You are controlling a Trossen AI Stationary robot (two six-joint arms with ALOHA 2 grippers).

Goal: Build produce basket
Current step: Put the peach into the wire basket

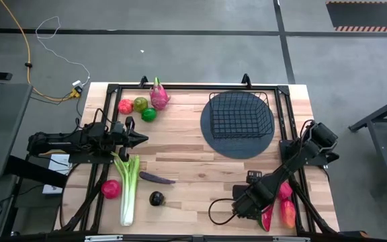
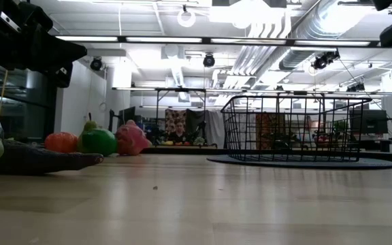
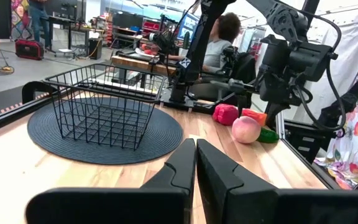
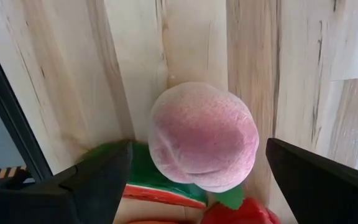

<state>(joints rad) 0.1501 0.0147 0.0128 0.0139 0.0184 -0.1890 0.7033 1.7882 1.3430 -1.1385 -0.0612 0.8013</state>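
The right gripper (image 4: 194, 174) sits low at the near right corner of the table, dark fingers spread wide on either side of a peach-coloured round fruit (image 4: 204, 135) but not touching it. That fruit rests on the pale wooden table (image 1: 187, 161), right up against a green-rinded watermelon slice (image 4: 160, 186) and a red piece of fruit (image 4: 241, 213). The left gripper (image 1: 140, 138) hangs over the left side with its fingers pressed together, holding nothing. Near it lies a green celery stalk (image 1: 129, 188), with a purple eggplant (image 1: 156, 179) just to the right of the stalk. The black wire-mesh basket (image 1: 241, 115) stands empty on a dark round woven mat (image 1: 210, 138) at the far right. A pink dragon fruit (image 1: 158, 96) sits at the far edge.
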